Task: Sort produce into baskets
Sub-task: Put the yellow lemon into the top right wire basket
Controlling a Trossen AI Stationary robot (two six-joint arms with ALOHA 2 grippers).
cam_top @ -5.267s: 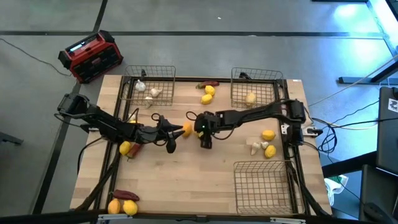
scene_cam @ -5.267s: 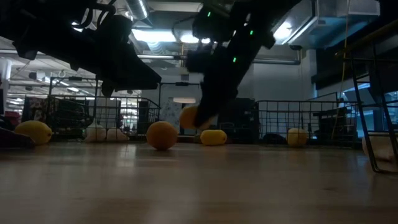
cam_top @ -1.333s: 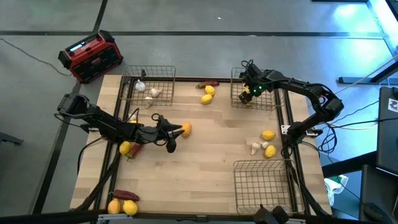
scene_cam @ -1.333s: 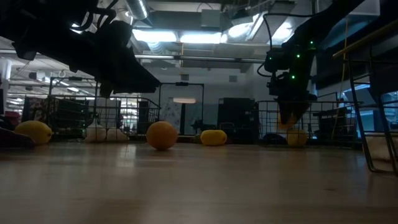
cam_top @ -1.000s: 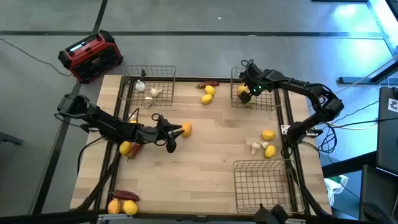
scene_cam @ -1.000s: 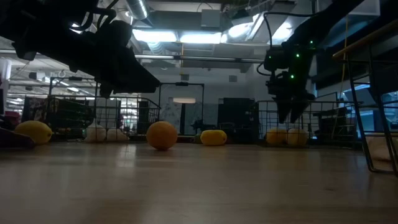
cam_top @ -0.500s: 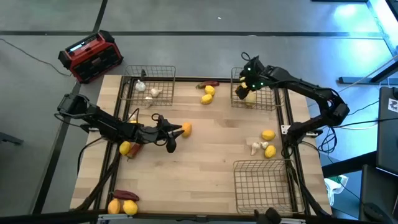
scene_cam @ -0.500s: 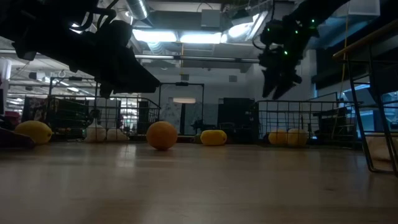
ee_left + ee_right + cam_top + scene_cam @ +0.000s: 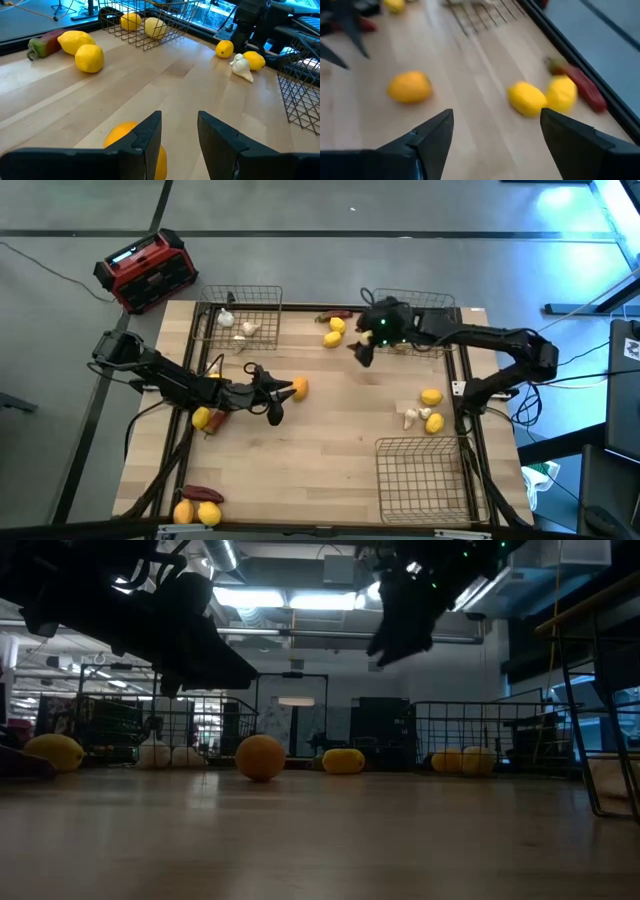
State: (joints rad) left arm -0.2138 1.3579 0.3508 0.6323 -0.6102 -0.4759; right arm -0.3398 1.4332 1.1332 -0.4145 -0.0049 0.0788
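My left gripper point(image 9: 276, 402) hangs low over the table's left middle, open, with bare wood between its fingers point(image 9: 180, 122). An orange fruit point(image 9: 298, 387) rests on the table right beside one fingertip, outside the gap. My right gripper point(image 9: 360, 352) is raised above the far middle of the table, wide open and empty point(image 9: 495, 130). Two yellow fruits point(image 9: 335, 331) and a red pepper point(image 9: 335, 314) lie just beyond it. The far right basket point(image 9: 145, 37) holds two yellow fruits point(image 9: 462, 760). The far left basket point(image 9: 240, 315) holds whitish bulbs. My left gripper has one finger point(image 9: 145, 137) standing right in front of the orange fruit's side point(image 9: 117, 140). That finger hides the spot, so I cannot tell whether it touches the fruit. The fruit sits on the table.
A third basket point(image 9: 420, 475) stands at the near right. Two yellow fruits point(image 9: 432, 410) and a bulb point(image 9: 411, 417) lie right of centre. A yellow fruit with a pepper point(image 9: 206, 418) lies under my left arm, more produce point(image 9: 197, 510) at the near left corner. A red box point(image 9: 147, 270) sits off the table.
My right gripper has risen out of the far right basket and swung toward the table's left edge, turning as it went and staying open. The two yellow fruits stay in that basket.
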